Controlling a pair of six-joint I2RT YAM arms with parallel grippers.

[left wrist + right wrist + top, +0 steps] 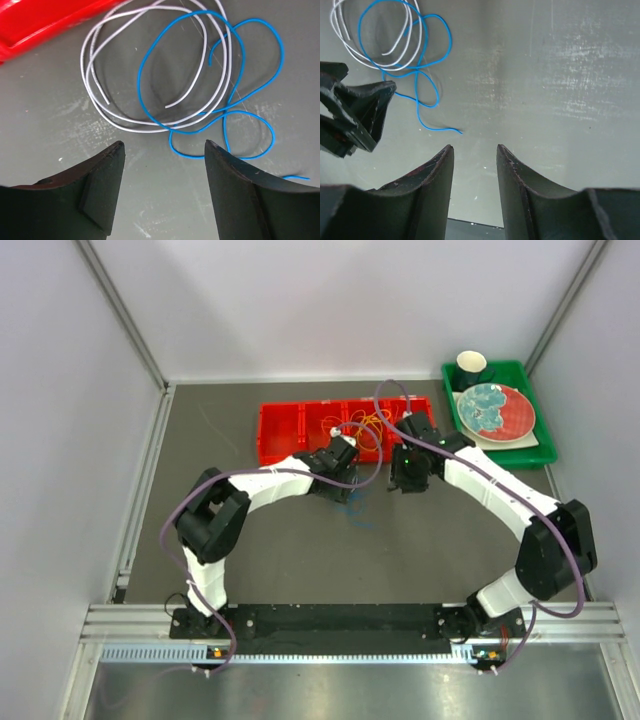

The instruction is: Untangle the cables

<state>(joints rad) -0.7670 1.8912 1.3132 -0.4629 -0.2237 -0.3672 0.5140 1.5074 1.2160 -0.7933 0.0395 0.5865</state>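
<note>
On table (50,150), just ahead of spread left gripper (165,145), white cable (82,67) crosses blue cable (139,87); right gripper (474,147) likewise spread.

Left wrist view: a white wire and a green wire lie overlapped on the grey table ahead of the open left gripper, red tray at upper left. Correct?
Not quite. The left wrist view shows a blue wire, not a green one, overlapping the white wire on the grey table ahead of the open left gripper, red tray at upper left.
</note>
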